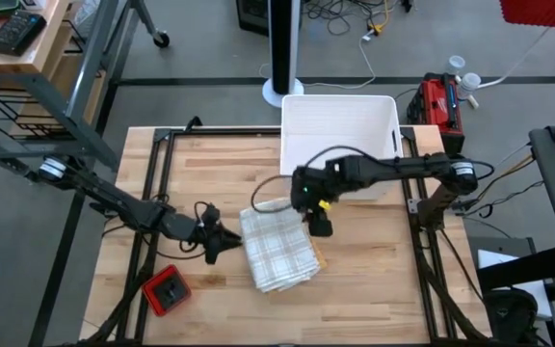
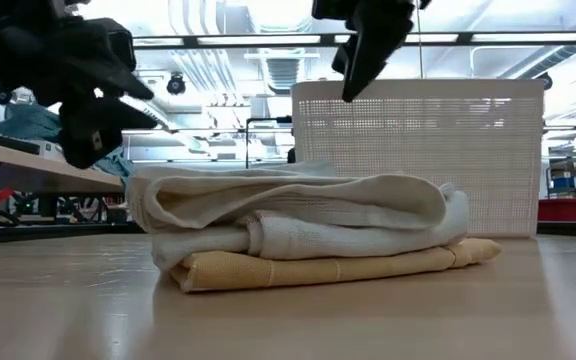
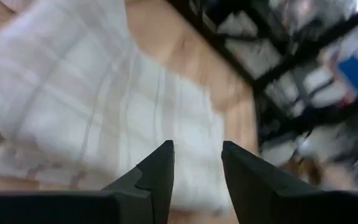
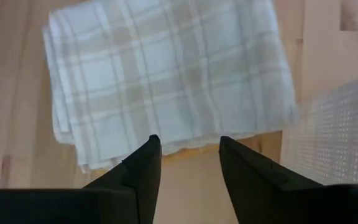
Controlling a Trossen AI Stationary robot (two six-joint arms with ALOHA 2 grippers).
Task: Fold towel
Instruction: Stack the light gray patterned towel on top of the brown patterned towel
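A white checked towel (image 1: pixel 277 249) lies folded in several layers on the wooden table, on top of a yellowish cloth (image 2: pixel 318 268) whose edge shows at its right side (image 1: pixel 318 258). In the low view the towel (image 2: pixel 298 215) forms a thick stack. My left gripper (image 1: pixel 222 241) is just left of the towel, well above the table, open, with nothing between its fingers (image 3: pixel 197 155). My right gripper (image 1: pixel 318 226) hangs above the towel's far right corner, pointing steeply down, open and empty (image 4: pixel 188 149). It is well clear of the towel in the low view (image 2: pixel 363 60).
A white perforated basket (image 1: pixel 340 125) stands at the table's far edge, just behind the towel. A red and black device (image 1: pixel 167 291) lies near the front left. A red toolbox (image 1: pixel 439 101) sits off the table's far right corner. Bare wood lies right of the towel.
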